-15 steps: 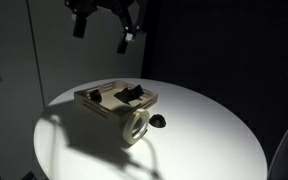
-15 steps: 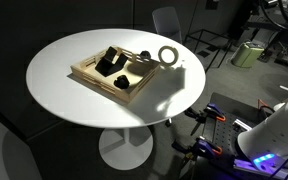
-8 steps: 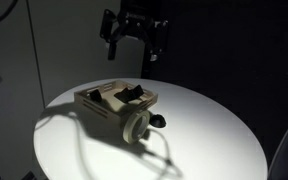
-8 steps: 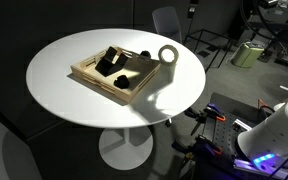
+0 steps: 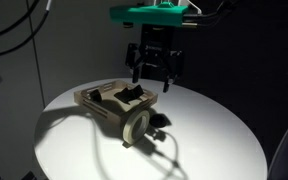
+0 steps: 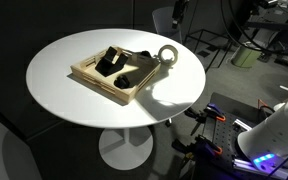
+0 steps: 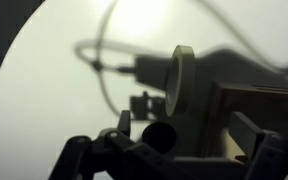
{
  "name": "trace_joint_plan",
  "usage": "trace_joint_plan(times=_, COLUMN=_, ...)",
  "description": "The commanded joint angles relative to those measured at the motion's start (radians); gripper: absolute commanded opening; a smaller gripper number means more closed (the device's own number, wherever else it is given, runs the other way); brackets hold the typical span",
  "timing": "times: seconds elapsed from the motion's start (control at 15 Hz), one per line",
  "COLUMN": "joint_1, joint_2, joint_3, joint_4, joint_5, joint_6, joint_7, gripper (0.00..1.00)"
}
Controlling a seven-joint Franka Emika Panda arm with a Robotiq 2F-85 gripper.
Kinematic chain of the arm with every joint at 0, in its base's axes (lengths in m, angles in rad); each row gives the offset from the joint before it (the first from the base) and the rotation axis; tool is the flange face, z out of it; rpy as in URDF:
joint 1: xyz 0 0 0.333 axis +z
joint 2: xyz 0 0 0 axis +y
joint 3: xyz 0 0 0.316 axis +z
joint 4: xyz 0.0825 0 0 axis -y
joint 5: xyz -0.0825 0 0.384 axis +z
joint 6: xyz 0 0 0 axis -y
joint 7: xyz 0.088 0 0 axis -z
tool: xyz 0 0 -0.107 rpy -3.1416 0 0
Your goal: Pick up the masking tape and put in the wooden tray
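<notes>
Cream tape (image 5: 136, 126) stands on edge on the white table (image 5: 214, 130), just clear of the outer wall of the tray (image 5: 99, 108) — not yet inside it. The gripper (image 5: 155, 78) hangs above, jaws spread wide and empty. The roll looks light, stiff and hollow — probably best pinched across its flat faces, near the top rim.
</notes>
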Motion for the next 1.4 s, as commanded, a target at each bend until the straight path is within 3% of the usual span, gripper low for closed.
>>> trace_joint_plan(times=0.0, joint_1=-0.030, joint_2=0.027, joint_3=0.031, joint_4=-0.021, joint_5=-0.023, joint_6=0.055, joint_7=0.080, gripper=1.00)
trace_joint_plan(times=0.6, joint_1=-0.049, joint_2=0.047, joint_3=0.040, joint_4=-0.108, joint_5=-0.030, joint_6=0.100, joint_7=0.141, gripper=1.00)
trace_joint_plan(times=1.33, joint_1=-0.063, joint_2=0.045, joint_3=0.047, joint_4=-0.188, joint_5=-0.020, joint_6=0.166, joint_7=0.073, gripper=1.00)
